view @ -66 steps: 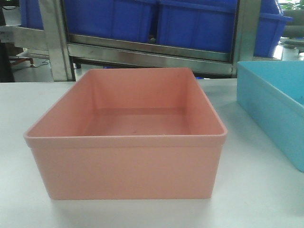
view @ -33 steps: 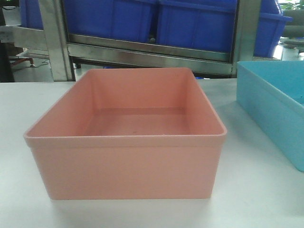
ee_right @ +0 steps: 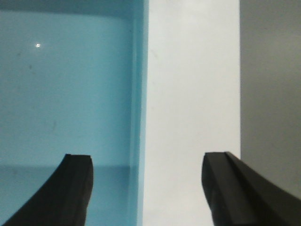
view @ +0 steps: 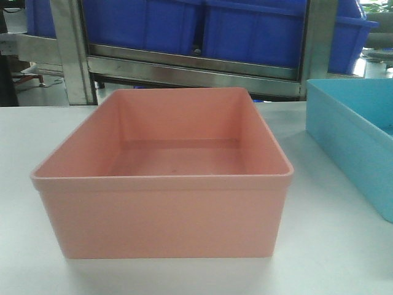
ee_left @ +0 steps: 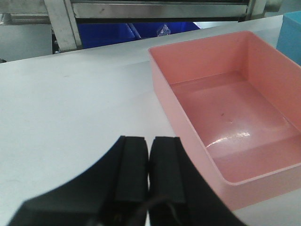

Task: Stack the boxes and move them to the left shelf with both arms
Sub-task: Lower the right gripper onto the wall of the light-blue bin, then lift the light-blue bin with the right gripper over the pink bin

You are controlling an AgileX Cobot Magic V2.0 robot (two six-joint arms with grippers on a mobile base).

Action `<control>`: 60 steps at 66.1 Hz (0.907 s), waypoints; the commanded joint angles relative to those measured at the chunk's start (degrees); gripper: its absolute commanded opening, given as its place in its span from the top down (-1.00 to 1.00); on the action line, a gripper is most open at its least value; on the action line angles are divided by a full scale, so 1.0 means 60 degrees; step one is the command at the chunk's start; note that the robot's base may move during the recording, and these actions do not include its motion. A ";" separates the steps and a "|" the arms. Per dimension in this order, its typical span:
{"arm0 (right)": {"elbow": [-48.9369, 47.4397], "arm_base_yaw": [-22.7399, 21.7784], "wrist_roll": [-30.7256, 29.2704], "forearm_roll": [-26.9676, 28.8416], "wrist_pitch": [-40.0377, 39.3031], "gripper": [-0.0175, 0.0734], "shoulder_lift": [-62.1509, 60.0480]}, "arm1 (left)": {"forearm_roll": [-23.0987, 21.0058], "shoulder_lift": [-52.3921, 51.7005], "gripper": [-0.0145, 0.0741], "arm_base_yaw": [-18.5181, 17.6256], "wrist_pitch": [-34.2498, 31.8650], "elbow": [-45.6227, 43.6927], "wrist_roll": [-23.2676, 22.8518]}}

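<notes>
On the white table (ee_left: 70, 103), my worry is the light blue box (ee_right: 61, 84) skidding or tilting if my right tool (ee_right: 148, 160), spread wide with the box's side wall lined up between its jaws, bites that thin wall off-centre. My left tool (ee_left: 148, 155), pressed together and holding nothing, offers no support. The pink box (ee_left: 230, 108) sits ahead and right of that left tool, apart from the blue one, and it is empty, glossy and smooth-walled with a rolled rim.
</notes>
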 commanded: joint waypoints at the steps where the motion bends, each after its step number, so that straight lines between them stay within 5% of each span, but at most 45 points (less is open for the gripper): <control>1: -0.0651 -0.0052 -0.0714 0.0715 -0.0535 -0.54 0.0140 | 0.0066 0.0013 0.69 -0.0069 -0.0821 -0.0266 0.0003; 19: -0.1102 -0.0038 -0.0820 0.0808 -0.0908 -0.49 0.1644 | 0.0066 0.0013 0.69 -0.0069 -0.0821 -0.0266 0.0003; 47: -0.1102 -0.0038 -0.1049 0.0808 -0.0762 0.51 0.2219 | 0.0066 0.0013 0.69 -0.0069 -0.0804 -0.0266 0.0003; 60: -0.1102 -0.0038 -0.0750 0.0819 -0.0880 0.49 0.2002 | 0.0048 0.0013 0.69 -0.0069 -0.0804 -0.0266 0.0003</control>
